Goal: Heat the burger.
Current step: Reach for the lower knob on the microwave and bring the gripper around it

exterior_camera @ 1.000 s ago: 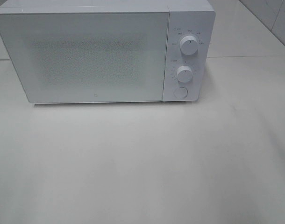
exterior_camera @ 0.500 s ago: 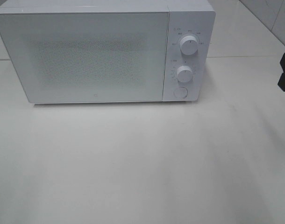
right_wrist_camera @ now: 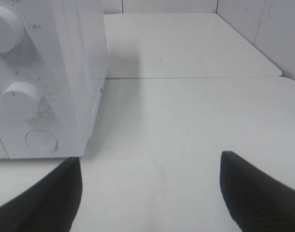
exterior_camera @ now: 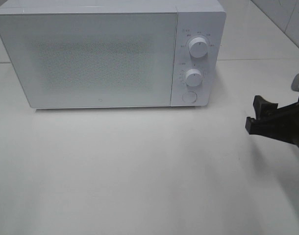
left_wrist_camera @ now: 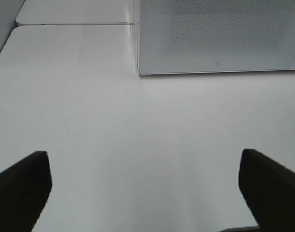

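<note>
Presently the right end effector (exterior_camera: 253, 113), released and empty, hovers right of the closed microwave (exterior_camera: 90, 58)

The white microwave (exterior_camera: 100, 58) stands upright at the back, its speckled-window door (exterior_camera: 90, 61) fully shut.
</note>
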Action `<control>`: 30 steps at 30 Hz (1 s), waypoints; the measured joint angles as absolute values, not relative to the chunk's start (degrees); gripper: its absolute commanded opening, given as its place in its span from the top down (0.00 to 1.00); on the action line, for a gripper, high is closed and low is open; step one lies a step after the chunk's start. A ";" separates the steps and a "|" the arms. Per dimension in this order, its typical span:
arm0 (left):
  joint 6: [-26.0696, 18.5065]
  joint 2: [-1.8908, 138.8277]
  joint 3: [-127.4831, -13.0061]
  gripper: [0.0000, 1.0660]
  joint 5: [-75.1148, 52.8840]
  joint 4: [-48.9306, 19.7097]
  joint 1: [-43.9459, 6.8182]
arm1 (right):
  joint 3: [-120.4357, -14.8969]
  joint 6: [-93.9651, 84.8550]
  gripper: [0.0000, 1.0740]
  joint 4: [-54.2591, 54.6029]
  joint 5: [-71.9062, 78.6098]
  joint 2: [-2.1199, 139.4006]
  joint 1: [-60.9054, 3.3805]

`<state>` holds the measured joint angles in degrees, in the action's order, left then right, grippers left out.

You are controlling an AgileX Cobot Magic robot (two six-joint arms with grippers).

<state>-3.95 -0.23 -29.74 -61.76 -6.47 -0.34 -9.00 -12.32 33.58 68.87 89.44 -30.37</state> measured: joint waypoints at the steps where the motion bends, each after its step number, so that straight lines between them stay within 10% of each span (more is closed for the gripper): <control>1: -3.95 -0.23 -29.74 0.08 -61.76 -6.47 -0.34 | -9.00 -12.55 0.29 34.89 68.87 90.13 -32.09; 14: -3.95 -0.23 -29.74 0.08 -61.76 -6.47 -0.34 | -14.84 -13.64 0.29 50.94 68.98 94.25 -46.01; 30: -3.95 -0.23 -29.74 0.08 -61.76 -6.47 -0.34 | -23.95 -19.65 0.29 51.74 69.33 98.49 -46.70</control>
